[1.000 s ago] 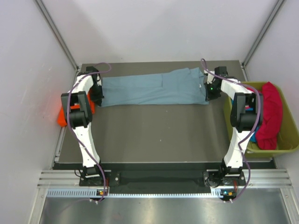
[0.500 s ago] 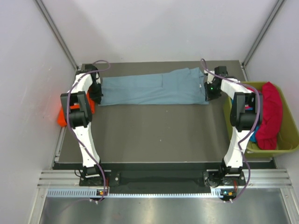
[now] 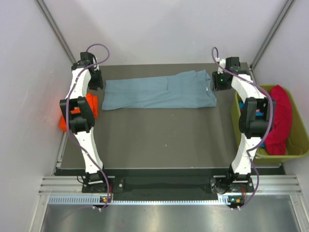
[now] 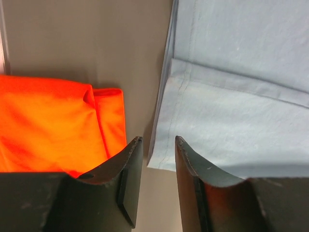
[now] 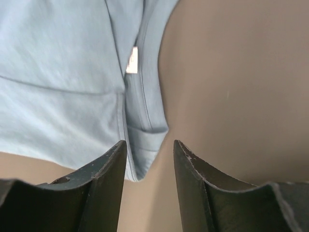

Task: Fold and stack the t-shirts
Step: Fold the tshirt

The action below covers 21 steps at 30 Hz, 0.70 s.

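A dusty grey-blue t-shirt [image 3: 159,93] lies folded into a long strip across the back of the table. My left gripper [image 3: 94,80] hangs open just off its left end, and the left wrist view shows the jaws [image 4: 157,141] empty above the shirt's hem [image 4: 241,106]. My right gripper [image 3: 217,82] is open at the shirt's right end, over the collar corner [image 5: 140,140], with nothing pinched [image 5: 148,143]. A folded orange-red t-shirt [image 3: 63,123] [image 4: 53,121] sits at the table's left edge. A crimson-pink t-shirt [image 3: 280,118] drapes over the bin.
An olive-green bin [image 3: 301,137] stands off the table's right side, with a bit of teal cloth [image 3: 261,143] inside. White walls close in on the left, back and right. The dark table surface [image 3: 159,140] stretches in front of the shirt.
Both grippers have opened and let go of the grey-blue shirt's ends. Both have lifted and drawn back towards the rear corners. The shirt stays flat.
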{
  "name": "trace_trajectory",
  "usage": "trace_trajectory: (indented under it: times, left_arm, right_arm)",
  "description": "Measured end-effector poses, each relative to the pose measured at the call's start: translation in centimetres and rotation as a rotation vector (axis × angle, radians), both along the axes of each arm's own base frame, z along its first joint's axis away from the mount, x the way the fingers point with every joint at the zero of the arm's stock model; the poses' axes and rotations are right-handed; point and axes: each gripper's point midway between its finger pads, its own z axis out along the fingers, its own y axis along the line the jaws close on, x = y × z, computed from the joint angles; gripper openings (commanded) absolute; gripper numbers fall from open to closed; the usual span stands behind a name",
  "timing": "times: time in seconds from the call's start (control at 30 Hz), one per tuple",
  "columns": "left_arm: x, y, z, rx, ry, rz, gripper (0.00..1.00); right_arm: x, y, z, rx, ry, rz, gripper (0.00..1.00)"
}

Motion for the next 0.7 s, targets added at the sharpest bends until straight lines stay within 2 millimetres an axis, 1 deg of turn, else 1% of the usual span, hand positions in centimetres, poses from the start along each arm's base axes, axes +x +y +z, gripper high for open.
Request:
trace_trajectory:
  times: [0.13,0.2,0.27,0.3,0.37,0.4,0.47,0.53,0.63,0.7]
  left_arm:
    - [-0.7,-0.1,-1.1,-0.003,0.034,0.002,0.39]
    - [-1.5,-0.2,-2.4,-0.009,0.071,0.002,0.39]
    - [-2.9,-0.7,-4.1,-0.027,0.127,-0.001,0.38]
    - [-3.9,-1.0,-5.3,-0.04,0.169,-0.002,0.38]
    - [-5.7,-1.6,-7.0,-0.063,0.237,-0.004,0.38]
    - [-6.6,-2.0,-7.9,-0.074,0.267,-0.006,0.38]
    - [-7.8,-2.5,-8.9,-0.087,0.31,-0.008,0.38]
    - [-8.2,-3.0,-9.3,-0.087,0.328,-0.017,0.37]
    - [-8.1,-3.6,-9.4,-0.073,0.326,-0.032,0.37]
    - [-8.0,-4.0,-9.4,-0.065,0.326,-0.042,0.37]
  right_arm:
    - [1.0,0.8,1.3,0.007,-0.044,0.008,0.45]
    - [1.3,1.3,1.5,0.019,-0.053,0.014,0.45]
    - [1.8,1.9,1.4,0.035,-0.058,0.02,0.44]
    - [2.2,2.3,1.1,0.045,-0.057,0.021,0.44]
    - [2.9,3.0,0.2,0.063,-0.052,0.022,0.44]
    - [3.1,3.4,-0.5,0.075,-0.04,0.025,0.44]
    - [3.3,4.2,-2.2,0.096,-0.012,0.024,0.44]
    - [3.1,5.0,-4.1,0.118,0.032,0.022,0.44]
    - [3.4,6.1,-6.4,0.147,0.078,0.015,0.44]
    - [4.3,6.6,-6.0,0.161,0.061,0.012,0.43]
